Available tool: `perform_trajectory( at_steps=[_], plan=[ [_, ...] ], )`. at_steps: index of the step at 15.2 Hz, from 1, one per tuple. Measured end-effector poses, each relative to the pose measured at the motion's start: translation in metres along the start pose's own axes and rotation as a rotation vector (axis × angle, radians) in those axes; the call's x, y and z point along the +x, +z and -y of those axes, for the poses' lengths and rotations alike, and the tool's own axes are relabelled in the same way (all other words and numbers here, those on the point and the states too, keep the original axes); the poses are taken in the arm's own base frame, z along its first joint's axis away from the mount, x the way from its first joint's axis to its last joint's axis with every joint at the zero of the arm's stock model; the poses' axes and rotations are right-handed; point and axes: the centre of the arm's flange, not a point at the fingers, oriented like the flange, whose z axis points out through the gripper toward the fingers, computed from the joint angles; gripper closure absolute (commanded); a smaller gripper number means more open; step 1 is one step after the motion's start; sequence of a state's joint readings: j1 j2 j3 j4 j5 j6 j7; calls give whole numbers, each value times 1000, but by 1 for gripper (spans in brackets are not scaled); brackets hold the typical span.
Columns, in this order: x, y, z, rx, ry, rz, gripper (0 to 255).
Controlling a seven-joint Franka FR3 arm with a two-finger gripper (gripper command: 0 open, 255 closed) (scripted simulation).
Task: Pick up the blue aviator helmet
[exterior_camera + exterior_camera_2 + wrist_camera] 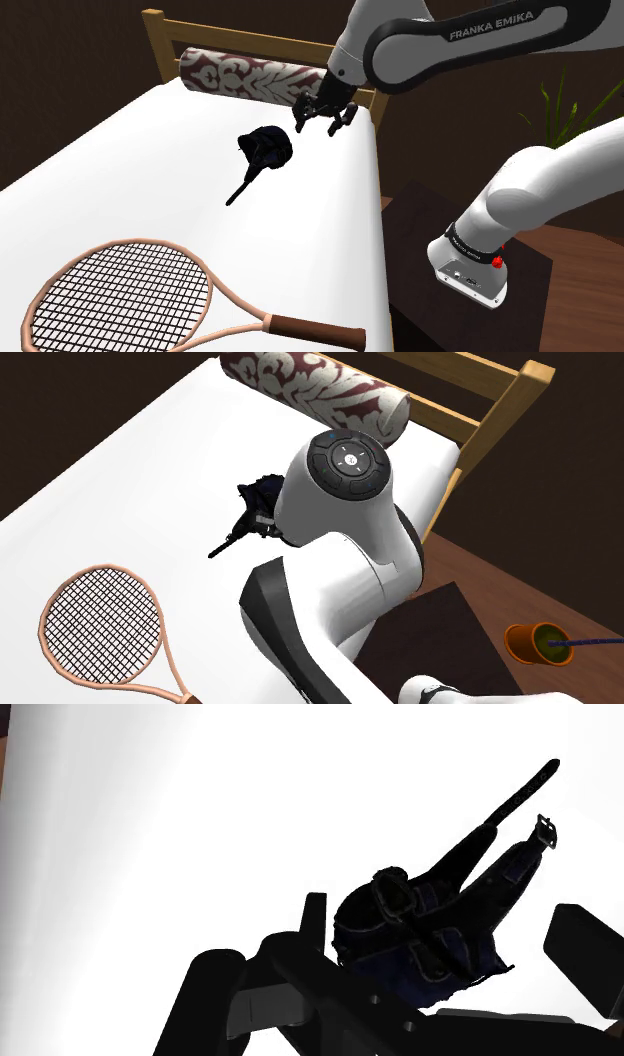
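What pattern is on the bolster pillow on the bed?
The bolster is maroon with white ornate scrollwork, clearest in the second exterior view.

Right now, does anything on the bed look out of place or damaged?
Nothing looks damaged or spilled. The dark aviator helmet lies on the white bed, one strap trailing loose toward the tennis racket.

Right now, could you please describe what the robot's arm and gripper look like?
The arm is rounded white shells with dark grey joint sections, one lettered FRANKA EMIKA in white; a round dark cap closes one joint. The gripper is all black, with two blocky fingers.
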State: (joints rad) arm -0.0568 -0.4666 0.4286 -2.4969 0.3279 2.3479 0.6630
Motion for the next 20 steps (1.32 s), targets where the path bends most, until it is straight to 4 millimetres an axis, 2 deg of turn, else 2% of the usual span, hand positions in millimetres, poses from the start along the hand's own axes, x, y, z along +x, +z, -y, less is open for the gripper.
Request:
perform_trajectory(
  at_steps=[7,11,13,20],
  plan=[
    [9,68,53,9,229,-47,0],
    [24,109,89,19,362,-68,0],
    [31,126,101,22,424,-82,0],
    [29,164,100,25,456,-90,0]
  ],
)
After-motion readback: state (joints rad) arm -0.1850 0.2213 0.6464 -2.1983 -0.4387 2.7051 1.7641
